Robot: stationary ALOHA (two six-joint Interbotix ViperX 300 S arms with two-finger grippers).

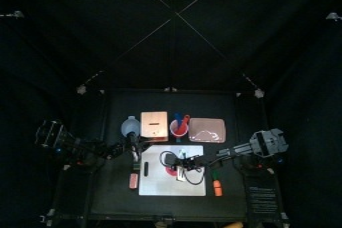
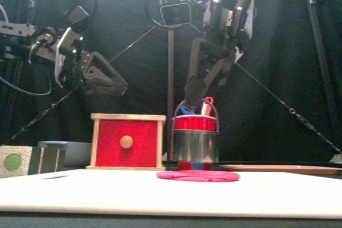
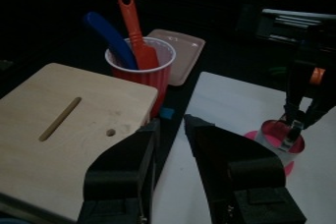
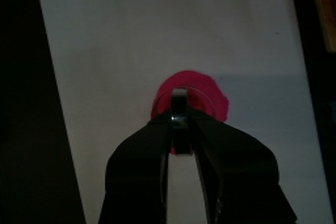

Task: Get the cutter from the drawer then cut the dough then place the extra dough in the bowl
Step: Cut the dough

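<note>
Right gripper (image 4: 178, 118), reaching in from the right side, is clenched on the wire handle of the round metal cutter (image 2: 197, 152). The jaws stand close together with only the thin handle between them. The cutter hangs upright just above the flat pink-red dough (image 2: 198, 176), whose edge spreads out past the cutter's wall on both sides in the front view. The dough lies on the white cutting board (image 4: 92, 71), near its middle. The board rests on the black table (image 1: 114, 197), at the centre and toward the front.

Behind the board, from left to right, runs a row:
- the blue-grey bowl (image 1: 130, 127);
- the pale wooden box (image 3: 66, 120), its red drawer front (image 2: 127, 142) facing forward;
- the red cup (image 3: 138, 71), holding a blue knife (image 3: 112, 33) and a red knife (image 3: 132, 17), both upright;
- the flat pink tray (image 3: 184, 51), just beside the cup.

The bowl is well apart from the dough.

Left gripper (image 3: 171, 127) hangs above the table between the box and the board's left edge. Its jaws are parted and hold nothing.

Two small toys lie near the table's front. A pink-red one (image 1: 134, 180) is just off the board's left edge, and an orange one (image 1: 217, 185) is just off its right edge.
</note>
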